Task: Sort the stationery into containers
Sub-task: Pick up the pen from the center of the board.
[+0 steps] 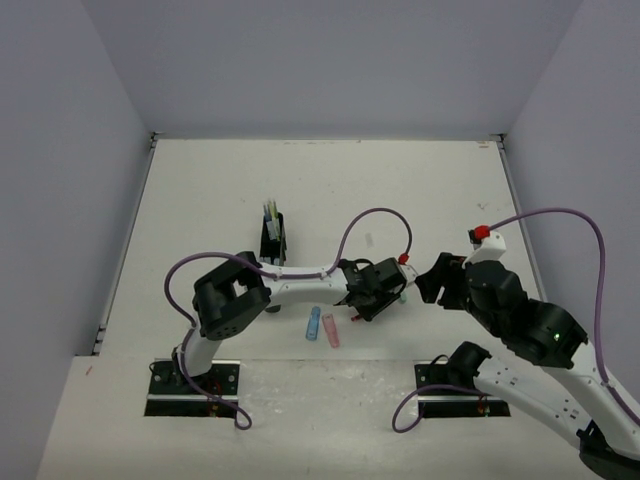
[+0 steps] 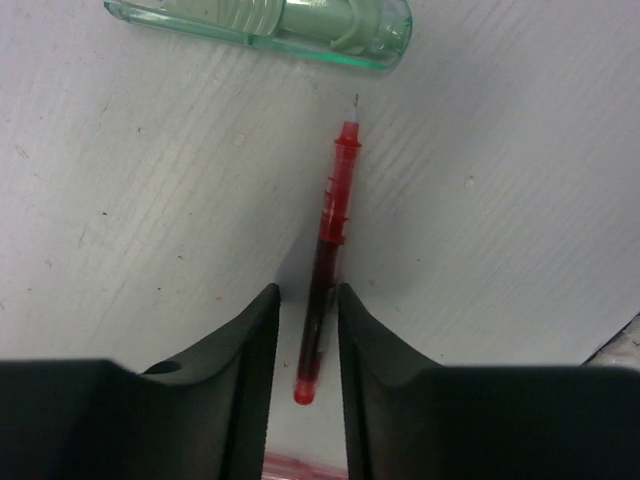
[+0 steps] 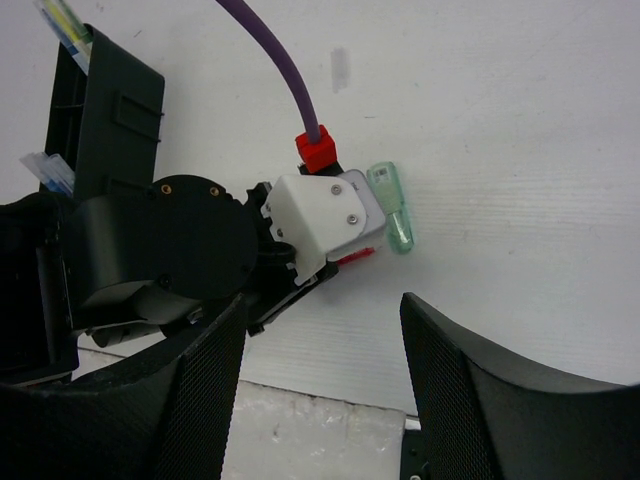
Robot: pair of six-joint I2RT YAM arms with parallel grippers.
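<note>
You're picking up the red pen, which lies flat on the table between your left gripper's slightly parted, not-yet-pinching jaws, while your right gripper hangs wide and empty, so next pinch squarely, lift, and carry it to the black organiser

The pen lies between the fingers of the left gripper. A marker lies crosswise beyond its tip. The organiser stands behind, leftward.

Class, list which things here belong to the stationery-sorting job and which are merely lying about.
Job: red pen, green marker, blue marker, pink marker, black desk organiser.
Not part of it: purple cables, black base plates.
</note>
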